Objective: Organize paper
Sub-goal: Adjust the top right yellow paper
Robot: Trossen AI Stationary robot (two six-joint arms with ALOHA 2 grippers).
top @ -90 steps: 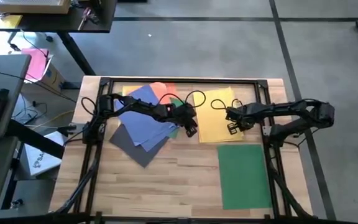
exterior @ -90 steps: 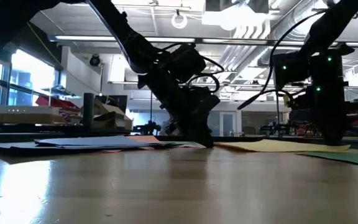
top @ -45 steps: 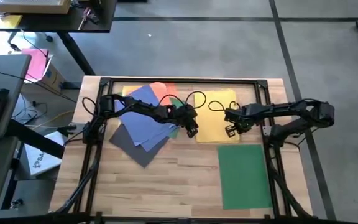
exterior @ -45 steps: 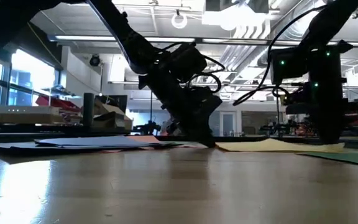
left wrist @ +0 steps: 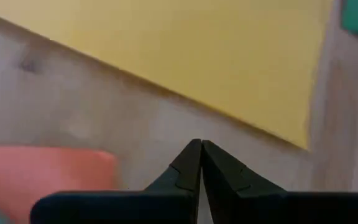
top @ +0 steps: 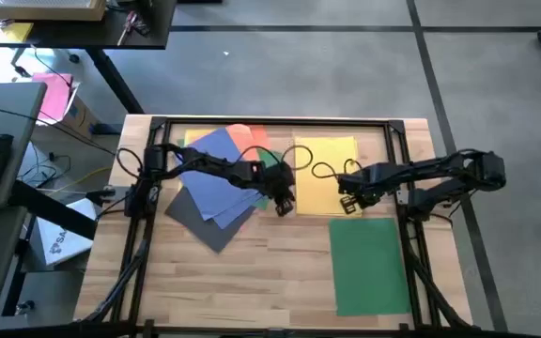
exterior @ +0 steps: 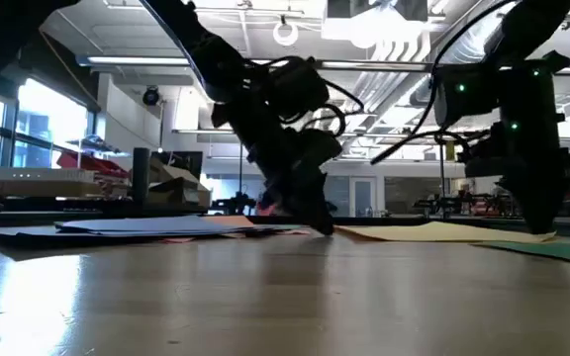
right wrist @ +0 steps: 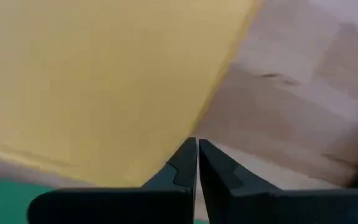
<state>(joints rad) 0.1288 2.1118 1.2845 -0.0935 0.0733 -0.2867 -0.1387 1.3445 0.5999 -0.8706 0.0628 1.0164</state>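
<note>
I see no readable writing on the paper: the yellow sheet (top: pixel 328 176) lies at the table's (top: pixel 252 272) 12 o'clock, the green sheet (top: pixel 370 265) at 4 o'clock, and the blue, orange and dark grey sheets (top: pixel 212 186) overlap at 10 o'clock. My left gripper (top: pixel 285 205) hangs over bare wood between pile and yellow sheet, fingers (left wrist: pixel 188 167) pressed together. My right gripper (top: pixel 347 202) sits at the yellow sheet's near edge, fingers (right wrist: pixel 185 167) together too.

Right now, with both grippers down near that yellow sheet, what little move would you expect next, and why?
Probably the right gripper, shut and low at the near edge of the yellow sheet, nudges it toward the pile. The sheet lies apart from that pile, and the shut left gripper sits between them.
</note>
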